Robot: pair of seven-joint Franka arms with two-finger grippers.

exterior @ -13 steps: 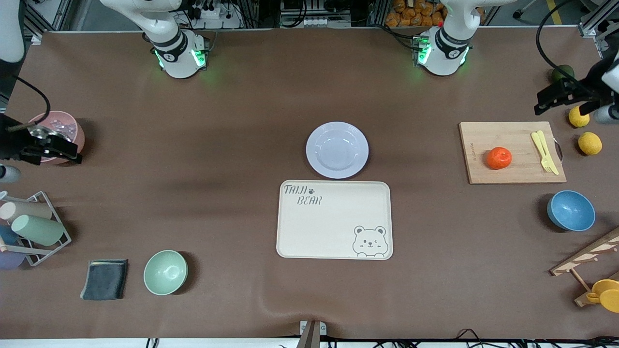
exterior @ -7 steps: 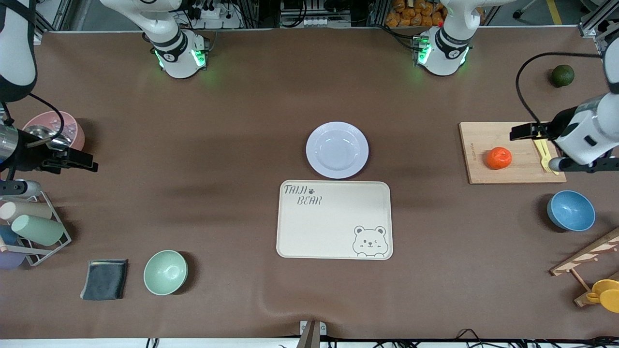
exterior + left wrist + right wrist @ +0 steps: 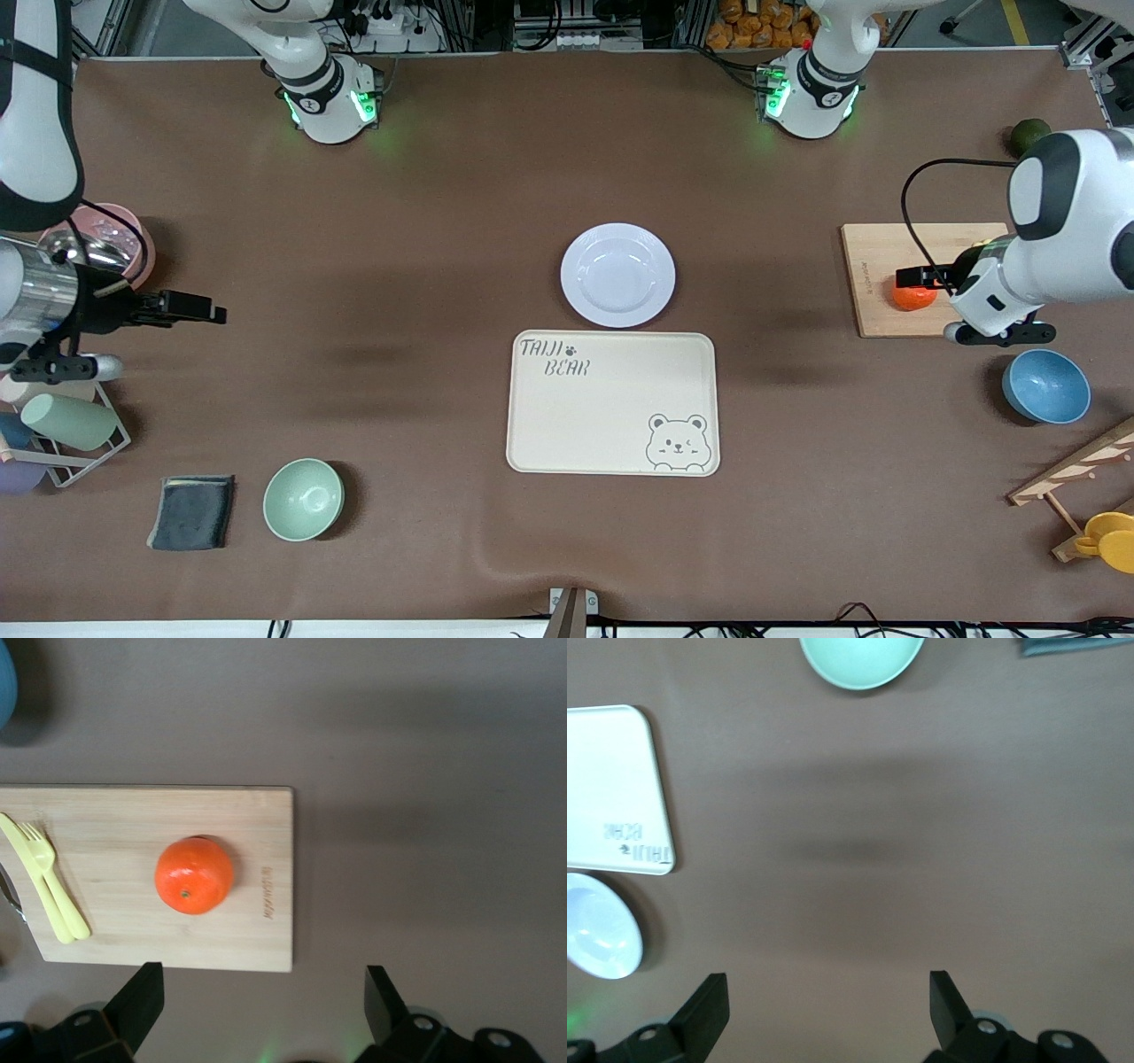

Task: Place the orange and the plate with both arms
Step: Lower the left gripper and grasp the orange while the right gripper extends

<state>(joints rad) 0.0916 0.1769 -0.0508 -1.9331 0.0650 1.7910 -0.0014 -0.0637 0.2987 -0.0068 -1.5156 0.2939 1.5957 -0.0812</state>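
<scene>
The orange lies on a wooden cutting board toward the left arm's end of the table; my arm partly hides it in the front view. It shows whole in the left wrist view. My left gripper is open and empty over the board's edge beside the orange, also seen in its wrist view. The pale lavender plate sits mid-table and shows in the right wrist view. My right gripper is open and empty over bare table, well apart from the plate, and in its wrist view.
A cream bear tray lies just nearer the camera than the plate. A yellow fork lies on the board. A blue bowl, green bowl, dark cloth, pink bowl, cup rack and dark green fruit ring the table.
My left gripper has swung in from the table's end to over the cutting board by the orange. My right gripper has moved from the pink bowl toward the table's middle.
</scene>
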